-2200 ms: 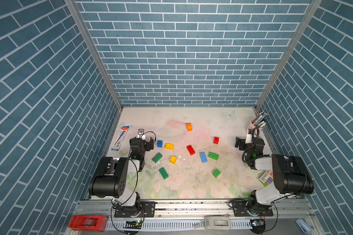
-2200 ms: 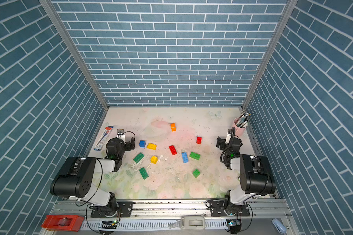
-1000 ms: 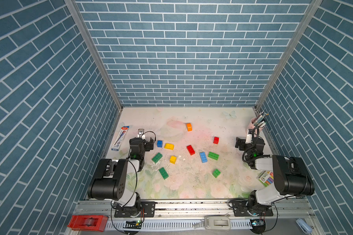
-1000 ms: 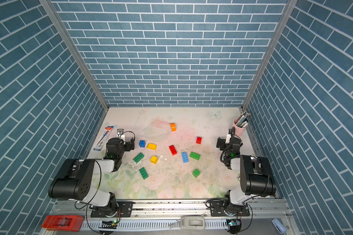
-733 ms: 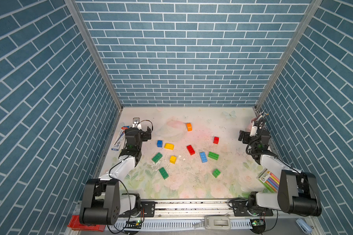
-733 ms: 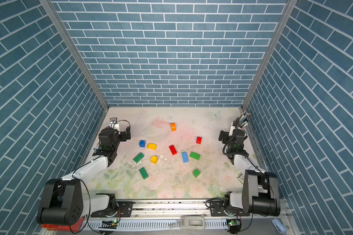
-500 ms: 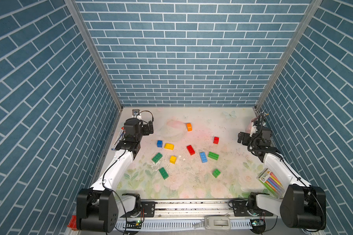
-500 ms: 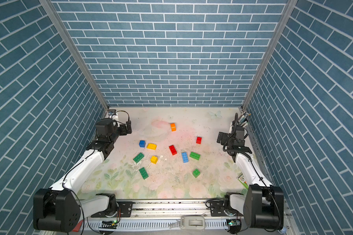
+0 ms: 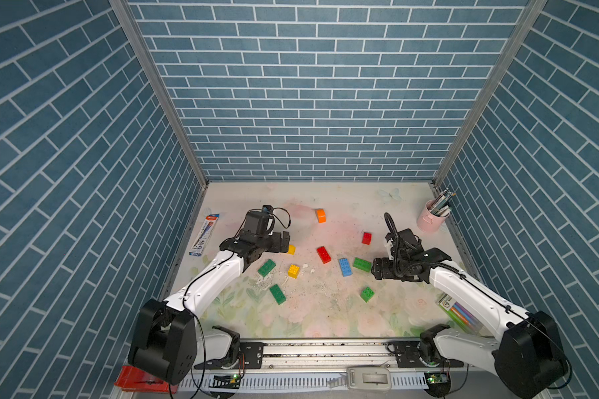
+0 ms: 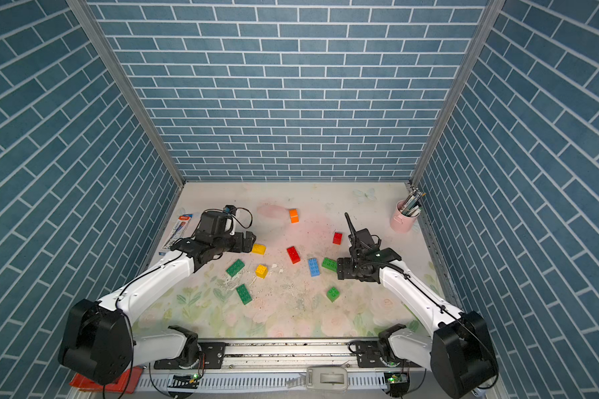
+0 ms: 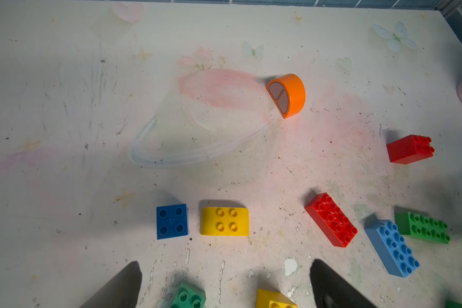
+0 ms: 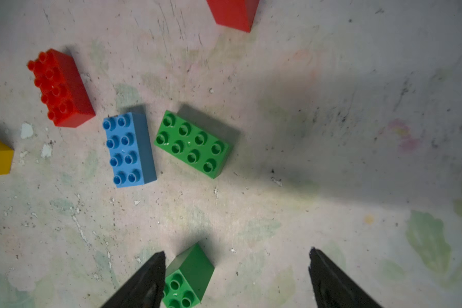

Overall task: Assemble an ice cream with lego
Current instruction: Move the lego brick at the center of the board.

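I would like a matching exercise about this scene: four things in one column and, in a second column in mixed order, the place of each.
Things
1. orange brick
2. light blue brick
3. pink cup
4. pen pack

Places
A. far right corner of the table
B. along the table's left edge
C. between a red brick and a green brick
D. alone, nearer the back wall than any other brick

Pairs: 1-D, 2-C, 3-A, 4-B
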Action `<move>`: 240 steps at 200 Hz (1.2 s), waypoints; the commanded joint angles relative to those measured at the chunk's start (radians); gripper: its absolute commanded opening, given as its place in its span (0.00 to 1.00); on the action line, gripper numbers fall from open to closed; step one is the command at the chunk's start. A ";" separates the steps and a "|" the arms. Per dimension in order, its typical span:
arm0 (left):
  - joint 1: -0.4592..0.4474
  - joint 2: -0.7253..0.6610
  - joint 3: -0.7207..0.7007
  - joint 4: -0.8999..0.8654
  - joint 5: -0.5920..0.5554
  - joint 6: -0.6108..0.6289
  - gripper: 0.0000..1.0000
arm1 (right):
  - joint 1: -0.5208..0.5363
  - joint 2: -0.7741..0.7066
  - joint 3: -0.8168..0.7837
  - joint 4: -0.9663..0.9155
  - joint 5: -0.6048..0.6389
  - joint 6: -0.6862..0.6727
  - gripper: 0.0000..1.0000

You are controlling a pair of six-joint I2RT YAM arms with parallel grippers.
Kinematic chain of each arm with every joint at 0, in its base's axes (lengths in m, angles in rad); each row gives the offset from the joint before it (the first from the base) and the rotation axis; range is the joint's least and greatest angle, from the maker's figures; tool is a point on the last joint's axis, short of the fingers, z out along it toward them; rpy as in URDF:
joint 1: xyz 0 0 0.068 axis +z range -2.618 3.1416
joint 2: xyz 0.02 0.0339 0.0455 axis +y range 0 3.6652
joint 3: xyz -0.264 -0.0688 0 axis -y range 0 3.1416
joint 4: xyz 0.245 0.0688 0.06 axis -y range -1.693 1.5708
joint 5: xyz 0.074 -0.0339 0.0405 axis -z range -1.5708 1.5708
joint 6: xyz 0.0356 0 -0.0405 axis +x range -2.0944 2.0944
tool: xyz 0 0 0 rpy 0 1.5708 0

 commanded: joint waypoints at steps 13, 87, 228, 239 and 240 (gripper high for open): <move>-0.006 -0.011 -0.017 -0.017 0.028 -0.016 1.00 | 0.083 0.086 0.017 0.001 0.004 0.061 0.84; -0.006 -0.035 -0.030 -0.033 0.010 -0.006 1.00 | 0.231 0.159 0.004 0.007 0.029 0.059 0.81; -0.006 -0.066 -0.038 -0.064 -0.016 -0.010 1.00 | 0.413 0.235 0.029 -0.054 0.166 0.073 0.52; -0.007 -0.069 -0.039 -0.068 -0.024 -0.011 0.99 | 0.416 0.244 0.030 -0.042 0.164 0.094 0.44; -0.007 -0.070 -0.040 -0.068 -0.024 -0.012 0.99 | 0.417 0.244 0.030 -0.040 0.164 0.096 0.44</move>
